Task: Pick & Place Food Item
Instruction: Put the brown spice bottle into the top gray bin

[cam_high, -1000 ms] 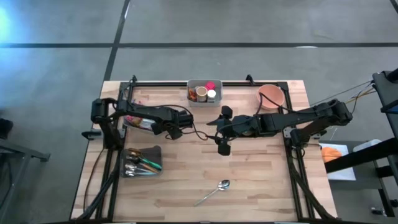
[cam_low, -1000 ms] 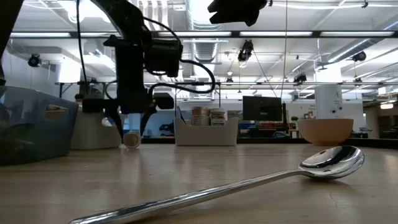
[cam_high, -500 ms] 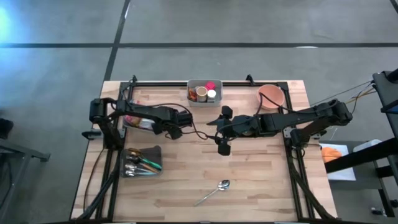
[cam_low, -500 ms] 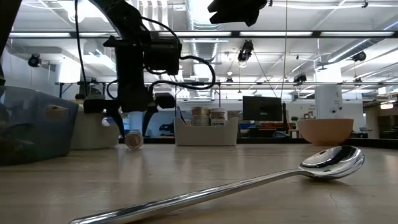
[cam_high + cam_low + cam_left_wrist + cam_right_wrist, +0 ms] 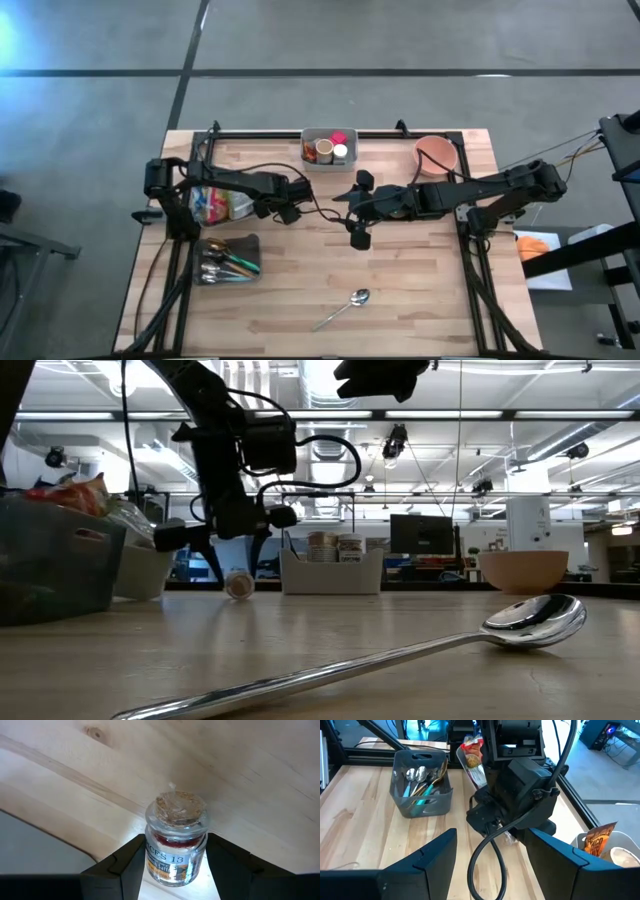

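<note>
- We see the left gripper point(image 5: 176, 870) clamped on a small glass spice jar with a cork stopper point(image 5: 176, 837), carried low over the light wooden table point(image 5: 420, 270) near the clear bin of food packets point(image 5: 212, 205).
- The right gripper point(image 5: 490, 865) hovers mid-table, fingers apart, empty.
- We judge the pick done; placing remains, destination unclear.
</note>
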Robot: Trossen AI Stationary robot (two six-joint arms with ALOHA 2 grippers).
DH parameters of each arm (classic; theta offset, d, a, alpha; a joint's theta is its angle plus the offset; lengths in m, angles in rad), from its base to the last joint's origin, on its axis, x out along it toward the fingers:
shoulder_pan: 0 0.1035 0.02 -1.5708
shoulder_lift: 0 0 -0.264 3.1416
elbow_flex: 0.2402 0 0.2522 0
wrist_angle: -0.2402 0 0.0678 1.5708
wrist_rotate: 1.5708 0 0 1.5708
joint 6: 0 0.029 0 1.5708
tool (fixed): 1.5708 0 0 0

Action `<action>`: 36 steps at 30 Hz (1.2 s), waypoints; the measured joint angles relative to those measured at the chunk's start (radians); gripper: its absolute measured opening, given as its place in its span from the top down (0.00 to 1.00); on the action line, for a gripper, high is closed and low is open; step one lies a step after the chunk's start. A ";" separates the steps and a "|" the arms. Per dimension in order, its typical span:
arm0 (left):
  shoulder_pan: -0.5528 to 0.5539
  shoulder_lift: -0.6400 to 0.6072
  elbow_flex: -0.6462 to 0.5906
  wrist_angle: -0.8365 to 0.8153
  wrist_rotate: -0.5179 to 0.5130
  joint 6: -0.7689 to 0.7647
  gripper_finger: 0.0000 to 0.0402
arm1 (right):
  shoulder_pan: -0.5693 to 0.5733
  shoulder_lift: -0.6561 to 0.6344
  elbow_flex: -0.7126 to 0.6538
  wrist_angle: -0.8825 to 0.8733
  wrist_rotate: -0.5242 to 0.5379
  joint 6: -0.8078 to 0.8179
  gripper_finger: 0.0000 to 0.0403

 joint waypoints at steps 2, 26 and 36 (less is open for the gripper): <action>0.000 0.000 0.010 -0.005 -0.011 -0.014 0.50 | 0.000 0.000 0.000 0.000 0.000 -0.002 0.42; -0.002 -0.066 0.015 0.008 -0.073 -0.112 0.50 | 0.000 0.000 0.000 0.000 0.000 0.000 0.42; -0.026 -0.070 0.015 0.048 0.062 -0.173 0.50 | 0.000 0.000 0.000 0.000 0.000 -0.001 0.42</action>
